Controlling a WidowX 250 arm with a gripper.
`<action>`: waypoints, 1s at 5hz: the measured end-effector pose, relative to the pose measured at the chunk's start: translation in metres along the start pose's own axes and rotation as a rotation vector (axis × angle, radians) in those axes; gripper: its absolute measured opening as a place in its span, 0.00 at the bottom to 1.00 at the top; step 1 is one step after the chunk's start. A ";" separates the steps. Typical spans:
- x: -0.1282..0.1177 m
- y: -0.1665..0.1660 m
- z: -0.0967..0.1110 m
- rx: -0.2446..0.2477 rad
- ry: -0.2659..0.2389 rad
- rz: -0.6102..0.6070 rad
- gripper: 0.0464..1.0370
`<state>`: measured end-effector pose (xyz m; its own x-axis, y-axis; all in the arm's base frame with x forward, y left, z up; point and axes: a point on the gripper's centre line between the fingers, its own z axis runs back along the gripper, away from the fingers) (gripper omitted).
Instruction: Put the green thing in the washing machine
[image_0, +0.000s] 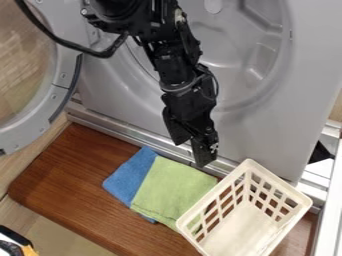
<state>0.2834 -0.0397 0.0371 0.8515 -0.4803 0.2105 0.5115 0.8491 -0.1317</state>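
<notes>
Green cloth: the green cloth (170, 187), the thing to be put away, lies flat on the brown wooden bench (70, 175), partly over a blue cloth (127, 177). It is outside the machine.
Basket: a cream lattice basket (244, 232) sits at lower right. Its near side overlaps the green cloth's right edge in this view; whether they touch, I cannot tell.
Washing machine: the grey front of the washing machine (244, 137) rises behind the bench, its round opening behind the arm (177, 67). The round door (55, 107) stands swung aside at left.
Tool: the black tool (191, 154) hangs from the arm above the bench's rear edge, just behind the green cloth. Its two fingers are apart, with nothing seen between them.
Step in hand: most likely the approach, ahead of any grasp.
Next move: come forward and down onto the green cloth, pinch a fold well left of the basket, then lift and carry it back to the round opening.
Risk: too deep a pinch where the cloths overlap could bring the blue one too; a grasp far right could knock the basket.
</notes>
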 end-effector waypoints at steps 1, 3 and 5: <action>-0.005 -0.001 -0.007 -0.014 0.026 0.008 0.96; -0.035 0.017 -0.013 0.021 0.070 0.085 0.96; -0.056 0.031 -0.049 0.037 0.150 0.148 0.96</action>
<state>0.2575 0.0031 -0.0258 0.9262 -0.3743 0.0449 0.3770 0.9191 -0.1146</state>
